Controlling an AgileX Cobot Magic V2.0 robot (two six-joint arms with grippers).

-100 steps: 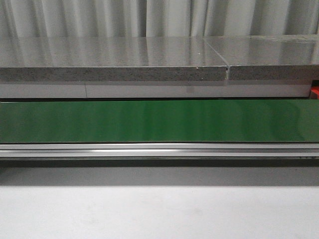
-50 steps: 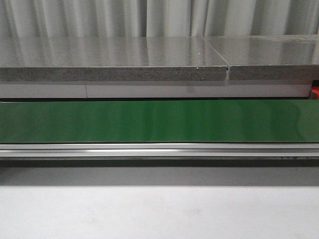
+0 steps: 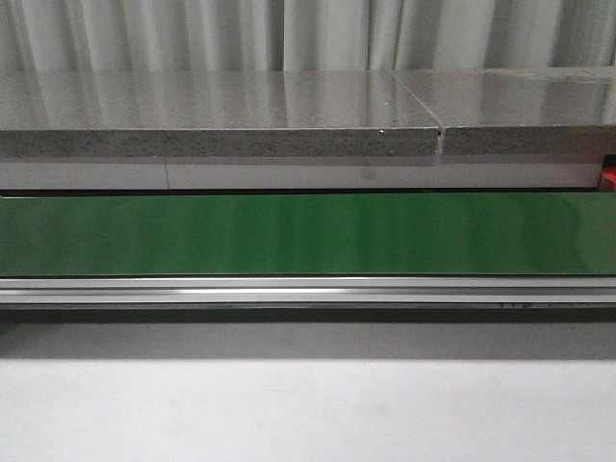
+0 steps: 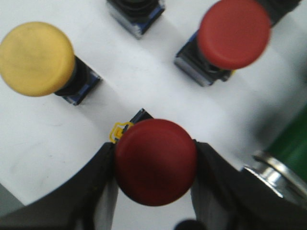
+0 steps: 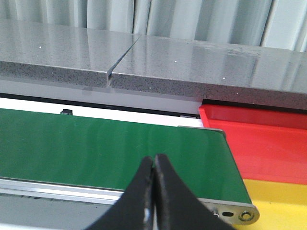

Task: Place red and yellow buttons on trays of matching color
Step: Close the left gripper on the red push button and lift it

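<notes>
Grey speckled stone countertop (image 3: 221, 120), in two slabs parted by a narrow seam, spans the width of the front view, with pale pleated curtains (image 3: 289, 34) behind it. Just in front of the countertop runs the long green conveyor belt (image 3: 308, 234), edged on its near side by a silver aluminium rail (image 3: 308, 289); nearer than the rail lies a plain white table surface (image 3: 308, 409).

In the right wrist view, a flat red plastic tray (image 5: 259, 143) lies just beyond the end of the conveyor belt, and a yellow plastic tray (image 5: 283, 201) adjoins the red one on its near side. The right gripper (image 5: 154, 191) is held level, pointing toward the belt, with its two black fingers pressed together and nothing between them.

In the left wrist view, the left gripper (image 4: 153, 165) has its black fingers closed against both sides of a round red mushroom-head push button (image 4: 156, 162), which stands on a white surface. Near this button on that surface stand a second red mushroom-head button (image 4: 234, 32), a yellow mushroom-head button (image 4: 36, 58) and the dark, blue-edged base of another unit (image 4: 136, 14), cut off by the frame; all stand apart from one another.
</notes>
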